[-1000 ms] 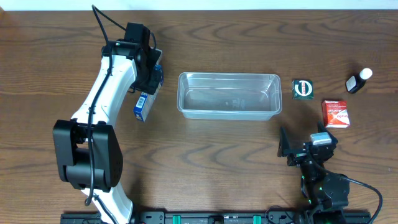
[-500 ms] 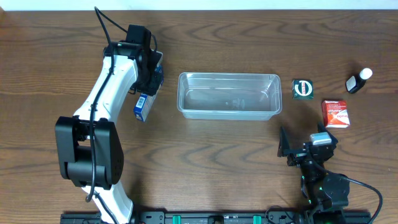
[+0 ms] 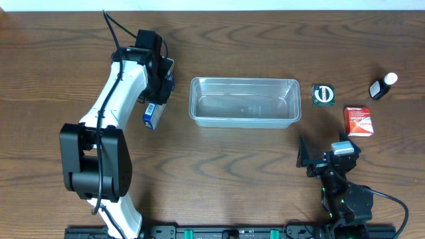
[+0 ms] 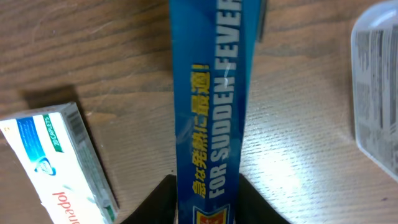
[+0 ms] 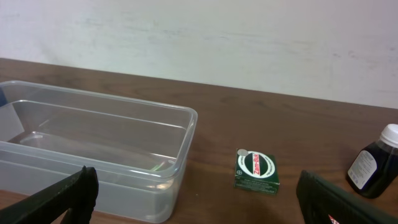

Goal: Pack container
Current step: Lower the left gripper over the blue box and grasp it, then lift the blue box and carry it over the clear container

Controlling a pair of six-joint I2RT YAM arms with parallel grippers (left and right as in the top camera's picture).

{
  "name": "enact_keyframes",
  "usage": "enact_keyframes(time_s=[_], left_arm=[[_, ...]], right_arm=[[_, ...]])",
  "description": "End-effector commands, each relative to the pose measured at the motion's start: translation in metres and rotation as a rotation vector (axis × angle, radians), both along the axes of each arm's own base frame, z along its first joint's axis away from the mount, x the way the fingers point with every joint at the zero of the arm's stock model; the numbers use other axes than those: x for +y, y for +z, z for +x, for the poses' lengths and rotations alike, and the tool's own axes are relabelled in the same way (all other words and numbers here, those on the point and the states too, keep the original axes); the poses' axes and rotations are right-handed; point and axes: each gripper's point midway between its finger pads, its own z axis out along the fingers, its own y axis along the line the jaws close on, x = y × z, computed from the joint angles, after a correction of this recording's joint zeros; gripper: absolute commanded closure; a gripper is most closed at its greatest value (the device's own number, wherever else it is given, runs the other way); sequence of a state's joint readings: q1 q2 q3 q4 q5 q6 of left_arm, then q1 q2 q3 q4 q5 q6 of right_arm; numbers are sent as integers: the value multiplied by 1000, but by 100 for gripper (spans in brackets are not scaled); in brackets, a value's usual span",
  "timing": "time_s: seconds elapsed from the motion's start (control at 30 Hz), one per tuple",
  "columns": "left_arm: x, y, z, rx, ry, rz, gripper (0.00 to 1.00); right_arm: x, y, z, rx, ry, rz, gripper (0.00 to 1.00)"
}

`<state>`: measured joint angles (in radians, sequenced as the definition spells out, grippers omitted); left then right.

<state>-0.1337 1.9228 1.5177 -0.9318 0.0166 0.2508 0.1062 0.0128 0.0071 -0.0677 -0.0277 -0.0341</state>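
Wood worktop [image 3: 265,172] scene: pinching a blue fever-remedy box [image 4: 211,112] in the left gripper [image 4: 208,205], just left of the empty clear container [image 3: 243,80] at centre; right gripper [image 5: 199,196] wide open, empty. Next, probably: lift, carry over rim.

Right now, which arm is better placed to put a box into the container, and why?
Left. Its jaws flank the blue box beside the container; the right arm sits back with open jaws, holding nothing.
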Motion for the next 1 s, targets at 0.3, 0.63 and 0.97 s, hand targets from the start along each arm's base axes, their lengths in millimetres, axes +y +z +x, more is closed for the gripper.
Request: enact_keyframes(time_s=[0.3,0.63,0.97], left_arm=[[9,54,18,-162,7,46,94],[-45,195,2,-577,-300,17,94],[-175,218,-71,-671,-1051,-111,94]], right_arm=[[0,-1,0,0,1,-5,1],[0,-1,0,0,1,-5,1],[0,-1,0,0,1,-5,1]])
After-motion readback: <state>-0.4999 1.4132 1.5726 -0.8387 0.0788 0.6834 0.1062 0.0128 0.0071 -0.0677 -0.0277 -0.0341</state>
